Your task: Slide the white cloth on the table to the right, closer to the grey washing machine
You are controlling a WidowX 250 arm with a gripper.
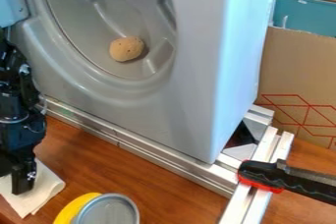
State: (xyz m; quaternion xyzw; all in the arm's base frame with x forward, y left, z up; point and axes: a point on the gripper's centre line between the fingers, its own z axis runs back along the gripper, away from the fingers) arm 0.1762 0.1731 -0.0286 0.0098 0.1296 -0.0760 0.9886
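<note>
One black tool hangs at the lower left, over one soft, creased, off-white sheet on the wood-grained surface; whether the tool is open or closed cannot be told. One smooth grey panel with a rounded recess stands behind; one tan, pitted, roundish lump rests in the recess. Slotted metal rails run along the panel's base; one black handle with red trim lies across the rails at right. One round metal lid adjoins one yellow rim; one cardboard sheet bears red lines.
</note>
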